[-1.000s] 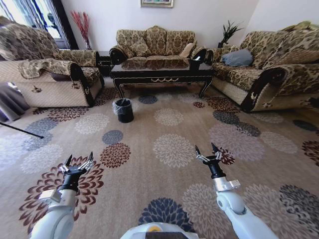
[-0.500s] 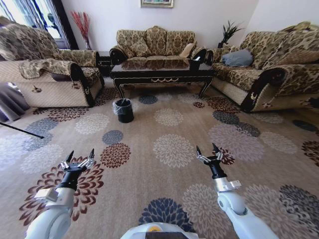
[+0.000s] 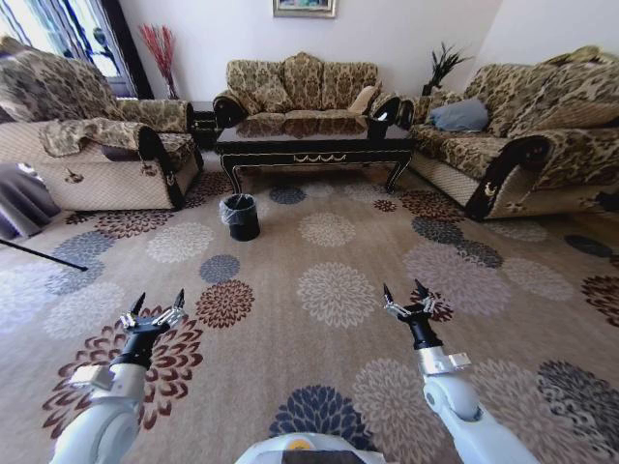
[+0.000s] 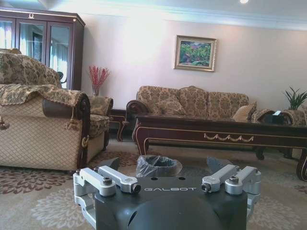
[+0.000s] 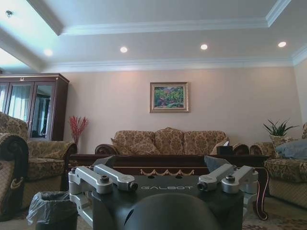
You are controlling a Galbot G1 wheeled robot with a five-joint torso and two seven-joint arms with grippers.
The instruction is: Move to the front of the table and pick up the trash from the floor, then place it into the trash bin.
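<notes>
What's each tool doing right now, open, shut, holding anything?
Left tool: open, holding nothing, raised over the carpet.
Right tool: open, holding nothing, raised over the carpet.

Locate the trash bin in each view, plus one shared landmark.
Head view: bin on the carpet, left of centre, before the table's left front leg.
Left wrist view: bin low at centre, just above the left gripper, before the table.
Right wrist view: bin in the bottom-left corner, beside the right gripper.
Shared landmark: the framed painting above the far sofa.
</notes>
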